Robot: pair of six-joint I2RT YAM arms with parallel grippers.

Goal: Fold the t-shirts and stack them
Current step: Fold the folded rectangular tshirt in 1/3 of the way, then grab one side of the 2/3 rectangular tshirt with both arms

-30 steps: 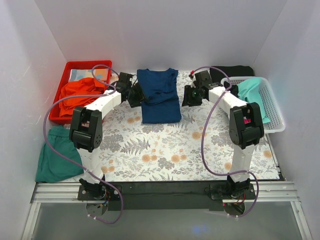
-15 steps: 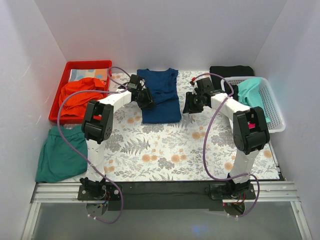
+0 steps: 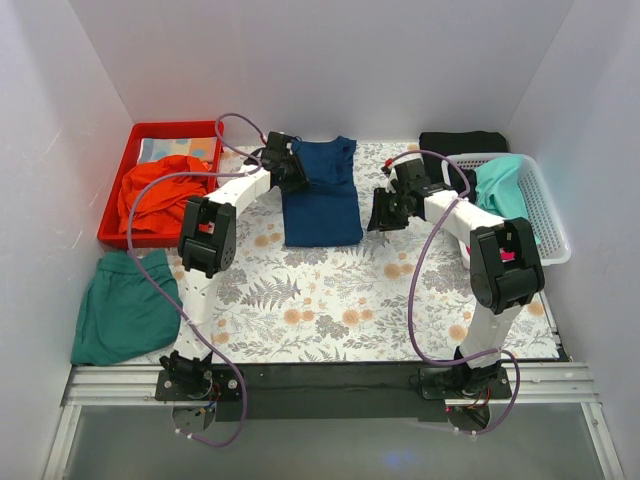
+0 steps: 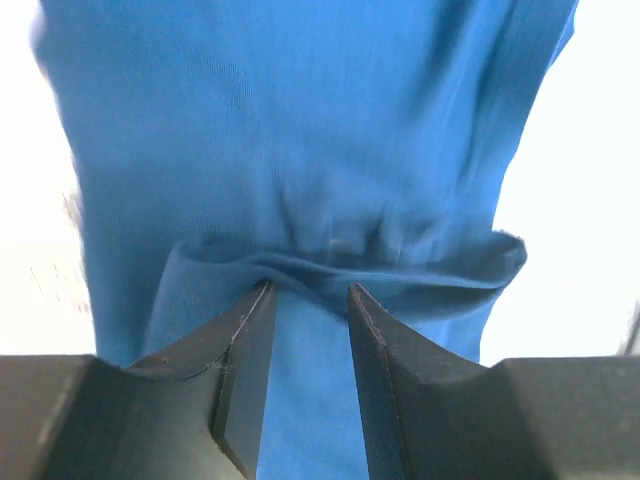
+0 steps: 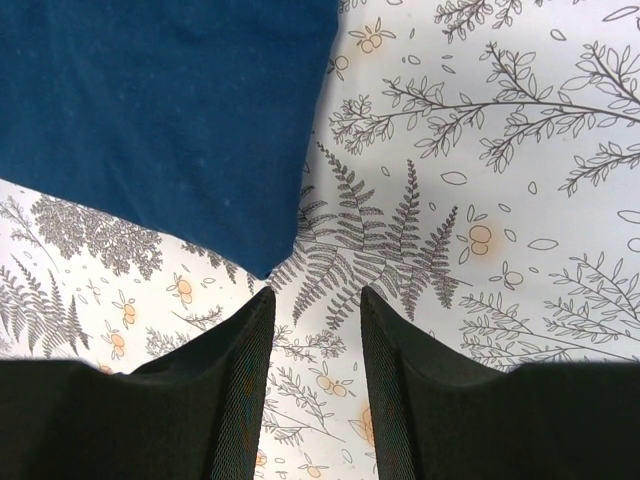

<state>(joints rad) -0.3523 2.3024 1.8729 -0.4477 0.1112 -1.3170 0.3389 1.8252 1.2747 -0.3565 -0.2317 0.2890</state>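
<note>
Nearest, a dark-green t-shirt lies crumpled at the table's near-left edge. Mid-table, the navy t-shirt lies folded to a narrow strip on the floral tablecloth. R gripper: fingers apart, nothing btwn them, over the tablecloth just off a corner of the navy shirt. L gripper: fingers apart too, tips at a raised wrinkle on the shirt's far-left part. Farther: orange-red shirt in red tray, left; turquoise shirt in white basket, right; black shirt at the back.

No legible text anywhere.
</note>
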